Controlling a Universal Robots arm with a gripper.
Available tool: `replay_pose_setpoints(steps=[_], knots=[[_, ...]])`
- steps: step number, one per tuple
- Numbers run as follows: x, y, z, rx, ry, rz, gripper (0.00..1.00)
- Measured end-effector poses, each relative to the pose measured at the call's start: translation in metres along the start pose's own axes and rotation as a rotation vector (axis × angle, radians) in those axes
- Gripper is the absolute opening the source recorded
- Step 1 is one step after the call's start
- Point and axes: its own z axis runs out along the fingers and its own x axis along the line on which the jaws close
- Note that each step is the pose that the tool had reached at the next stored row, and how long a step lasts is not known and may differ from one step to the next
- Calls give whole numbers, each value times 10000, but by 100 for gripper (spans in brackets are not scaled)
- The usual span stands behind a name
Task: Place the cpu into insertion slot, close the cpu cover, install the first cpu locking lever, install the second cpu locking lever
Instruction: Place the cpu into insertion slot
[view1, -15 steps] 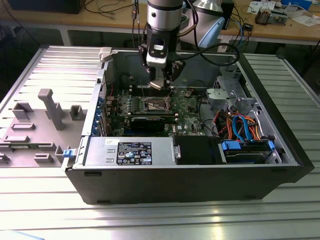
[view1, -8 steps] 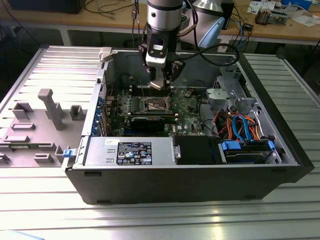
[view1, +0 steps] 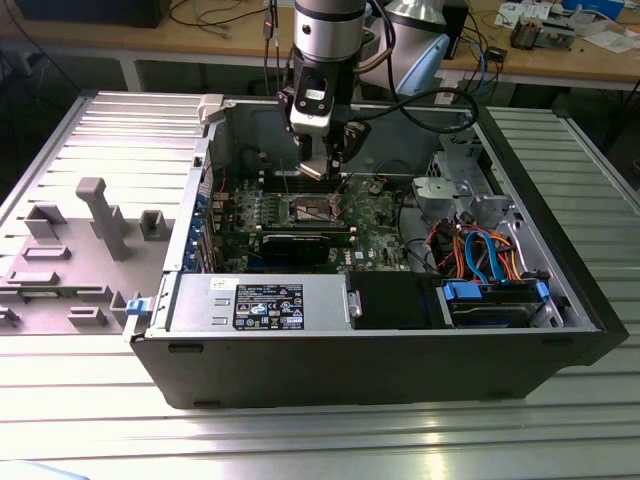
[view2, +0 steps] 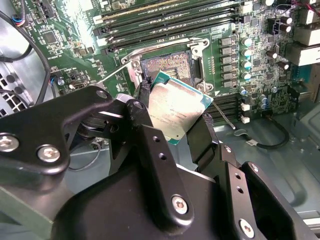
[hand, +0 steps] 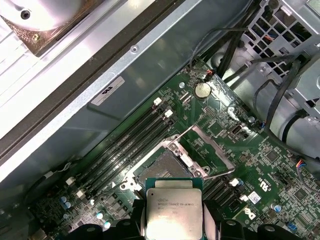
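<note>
Exterior view's left: grey fixture tray (view1: 70, 260). Centre: open computer case (view1: 380, 370); gripper (view1: 322, 166) above insertion slot (view1: 312, 208), fingers (view2: 202, 132) clamped on cpu (view2: 175, 111), tilted, near uncovered slot. Right: blue and orange cables (view1: 485, 250).

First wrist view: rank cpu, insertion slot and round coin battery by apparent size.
1. cpu, nearest the camera, so its lead over the slot is unsure.
2. insertion slot, partly covered by the cpu.
3. coin battery, plainly smallest.
</note>
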Motion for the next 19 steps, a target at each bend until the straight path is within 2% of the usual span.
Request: replay_pose_setpoints(steps=[19], knots=[[0,0,2,-6,-13,311,55]])
